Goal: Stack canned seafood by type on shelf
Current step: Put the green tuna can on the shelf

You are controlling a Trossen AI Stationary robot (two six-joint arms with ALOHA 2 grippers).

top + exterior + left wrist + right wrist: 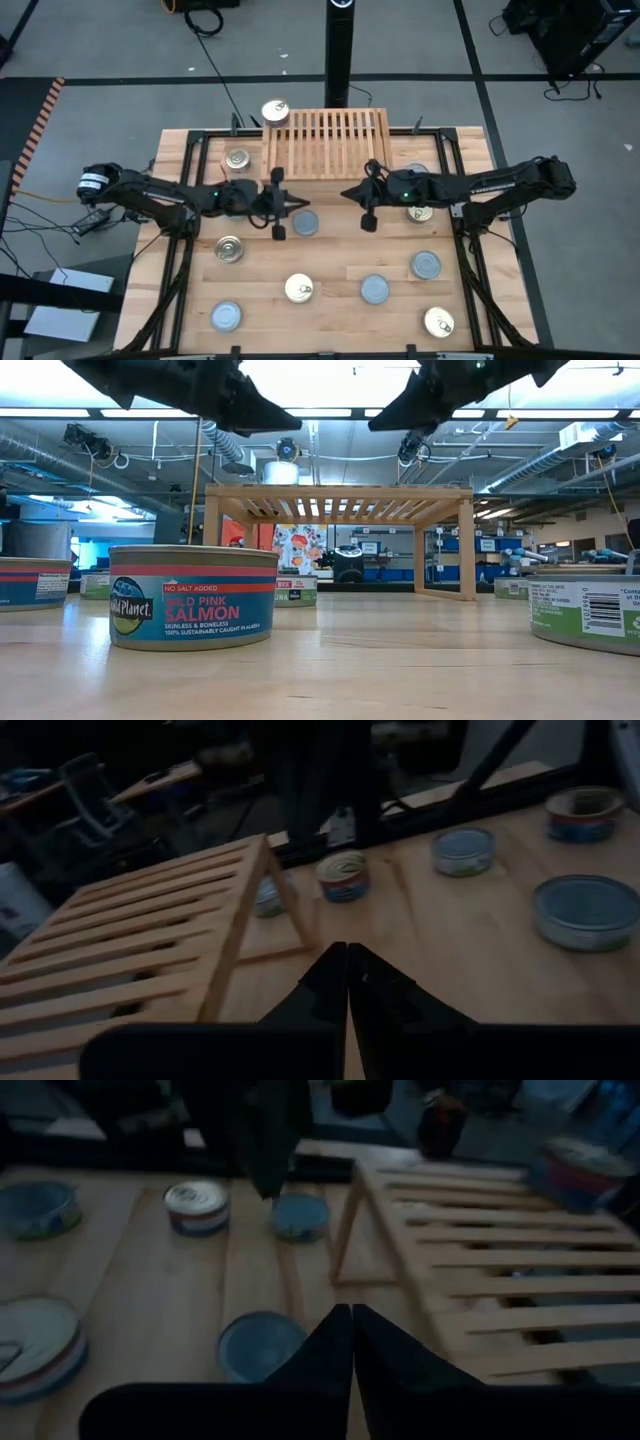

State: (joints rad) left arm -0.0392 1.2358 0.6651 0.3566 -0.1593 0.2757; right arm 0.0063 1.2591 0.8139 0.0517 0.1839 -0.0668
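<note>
**A:** Wood rack's nearly bare lol. Left to right in the overhead: left gripper point(277, 203) mid-frame, fingers pressed together, holding nothing; shelf point(325, 143) top centre with one gold-lidded tin point(274, 111) at its upper-left corner; right gripper point(369, 196) likewise closed and empty.

**B:** So basically everything's left, the other tins are all over the tabletop point(330, 265). Only the low cam shows a label: salmon tin point(193, 597).

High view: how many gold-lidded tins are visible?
6 gold-lidded tins: one on the shelf's back left corner, one left of the shelf, one partly under the right arm, three on the open tabletop in front. The shelf or arms may hide more.
</note>
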